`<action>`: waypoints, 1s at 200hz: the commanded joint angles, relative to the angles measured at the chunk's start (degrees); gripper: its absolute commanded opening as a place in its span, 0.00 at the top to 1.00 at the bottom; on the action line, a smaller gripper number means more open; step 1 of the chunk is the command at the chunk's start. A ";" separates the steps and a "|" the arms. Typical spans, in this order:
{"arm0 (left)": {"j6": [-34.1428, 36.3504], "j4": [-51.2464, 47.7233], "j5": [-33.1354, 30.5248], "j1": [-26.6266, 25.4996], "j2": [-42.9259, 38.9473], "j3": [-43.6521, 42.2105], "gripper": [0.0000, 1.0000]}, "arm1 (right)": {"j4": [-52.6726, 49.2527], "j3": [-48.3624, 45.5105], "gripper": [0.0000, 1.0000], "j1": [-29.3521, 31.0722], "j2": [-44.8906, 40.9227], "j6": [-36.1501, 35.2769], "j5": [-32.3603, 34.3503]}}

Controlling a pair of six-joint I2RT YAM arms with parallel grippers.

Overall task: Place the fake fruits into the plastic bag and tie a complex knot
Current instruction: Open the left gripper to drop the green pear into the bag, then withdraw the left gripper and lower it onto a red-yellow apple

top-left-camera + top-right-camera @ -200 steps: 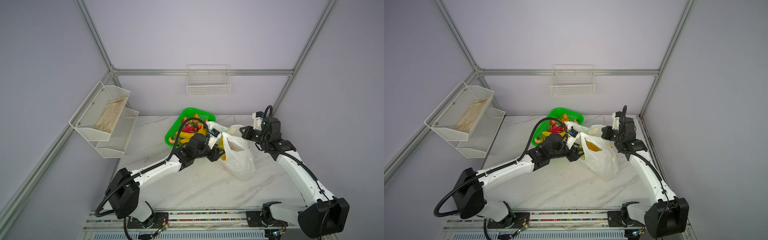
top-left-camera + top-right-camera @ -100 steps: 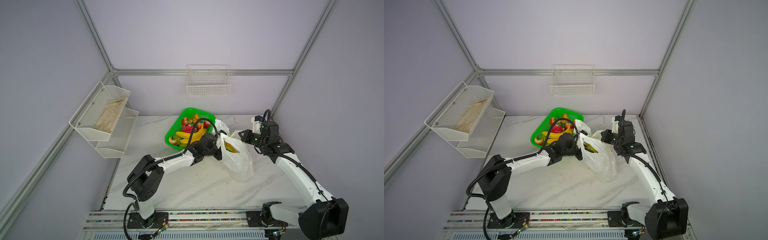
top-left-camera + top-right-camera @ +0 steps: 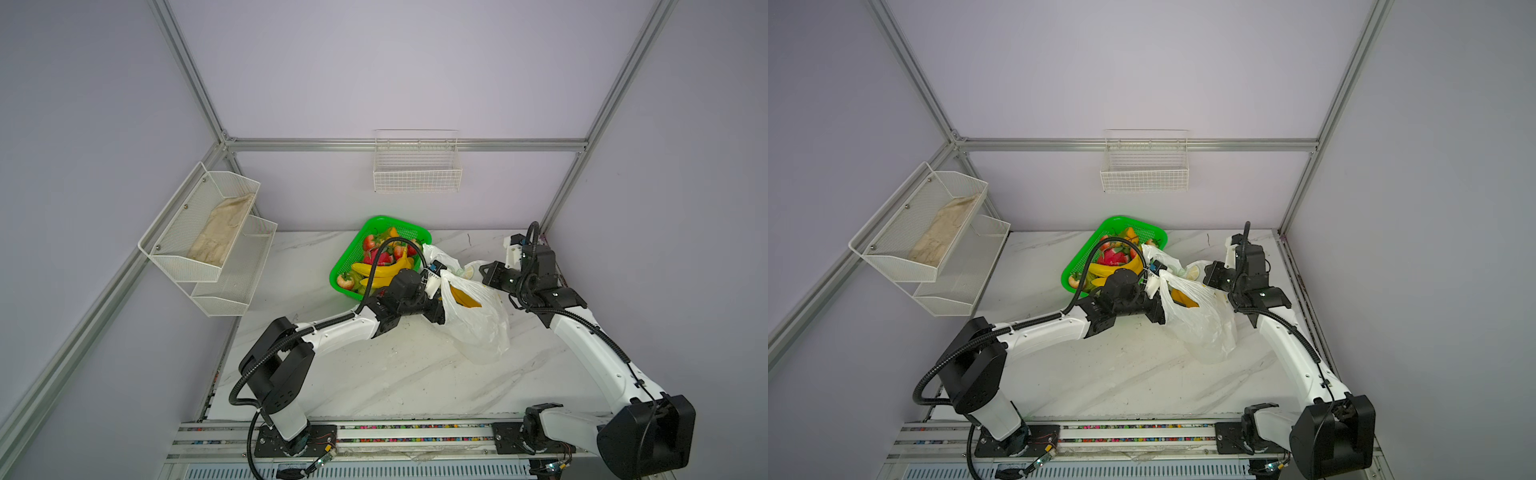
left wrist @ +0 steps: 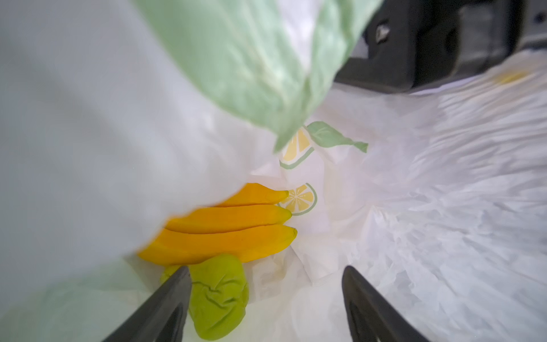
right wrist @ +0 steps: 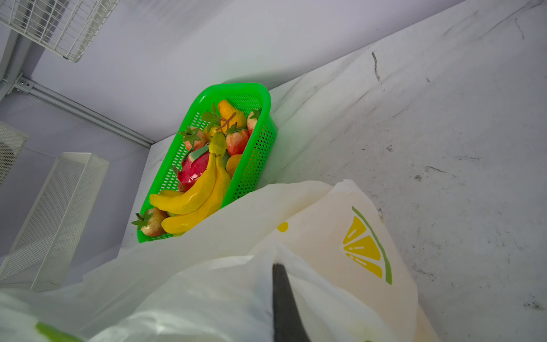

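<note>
- One plastic bag [image 3: 478, 332] holds one banana bunch [image 4: 225, 228] and one green pear [image 4: 219, 299].
- Left gripper [image 4: 266, 271] gapes wide inside, empty, pear beside one finger.
- Right gripper [image 5: 279, 275] clamps the bag's rim.

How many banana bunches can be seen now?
2 banana bunches: one inside the bag, one in the basket. More may be hidden.

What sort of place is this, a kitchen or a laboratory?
Probably a robot laboratory cell: aluminium frame around bare walls, robot arms on a rail, fake fruits in a green basket.
</note>
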 commanded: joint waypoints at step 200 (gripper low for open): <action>2.37 -39.16 -21.96 30.11 -10.23 6.65 0.23 | 4.60 6.33 1.00 -0.24 7.66 -4.95 0.36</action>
